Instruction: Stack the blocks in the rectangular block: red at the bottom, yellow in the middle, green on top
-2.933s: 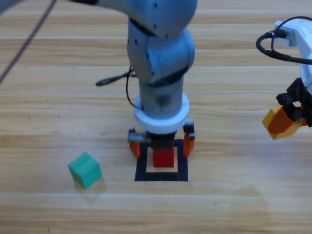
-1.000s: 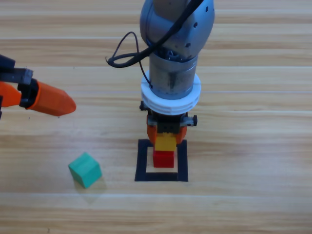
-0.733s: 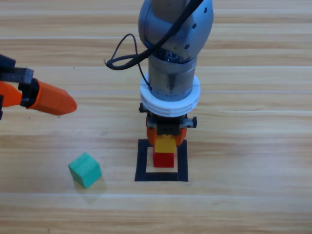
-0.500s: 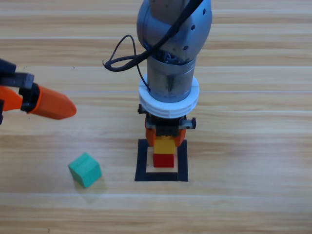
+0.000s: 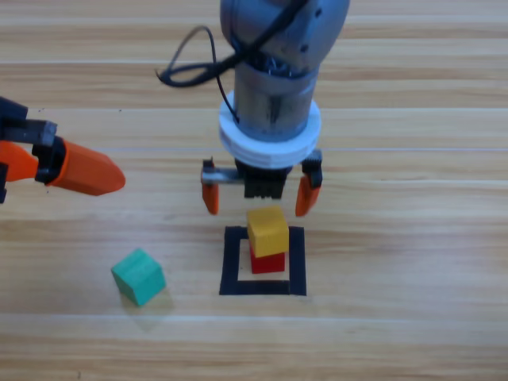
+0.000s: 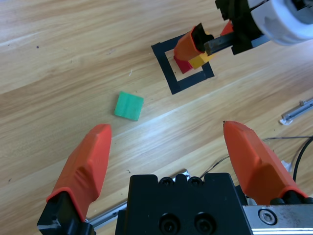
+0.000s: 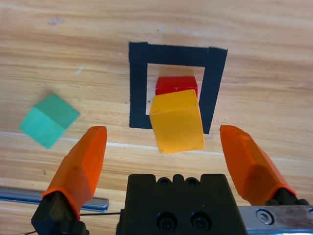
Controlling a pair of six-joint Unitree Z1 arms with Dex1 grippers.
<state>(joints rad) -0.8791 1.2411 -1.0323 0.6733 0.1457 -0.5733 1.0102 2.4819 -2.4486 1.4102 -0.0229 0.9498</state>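
1. Change: right gripper has let go of the yellow cube. Half a sec ago its fingers were pinched on the cube; now they're spread wide, one each side, clear of it, and the gripper sits higher, above and just behind the stack.

2. Yellow now rests on the red cube, unsupported by any finger. Red sits inside the black tape frame, towards its far side.

3. Right wrist view: yellow covers most of red and looks a bit twisted/offset rel. to it; only a strip of red shows. Fingers well apart from both.

4. Meaning: two of three layers done — red bottom, yellow middle. Stack looks to be standing on its own, though the skew means it prob. won't tolerate a bump.

5. Left: green cube lies on the bench to the left of the frame, well apart from it, untouched.

6. Left gripper waits at the left edge, up-left of green. Left wrist view: fingers spread wide, holding nothing, green ahead of them.

7. Next, prob.: right arm clears out, left goes for green and sets it on yellow; needs a gentle, centred drop.
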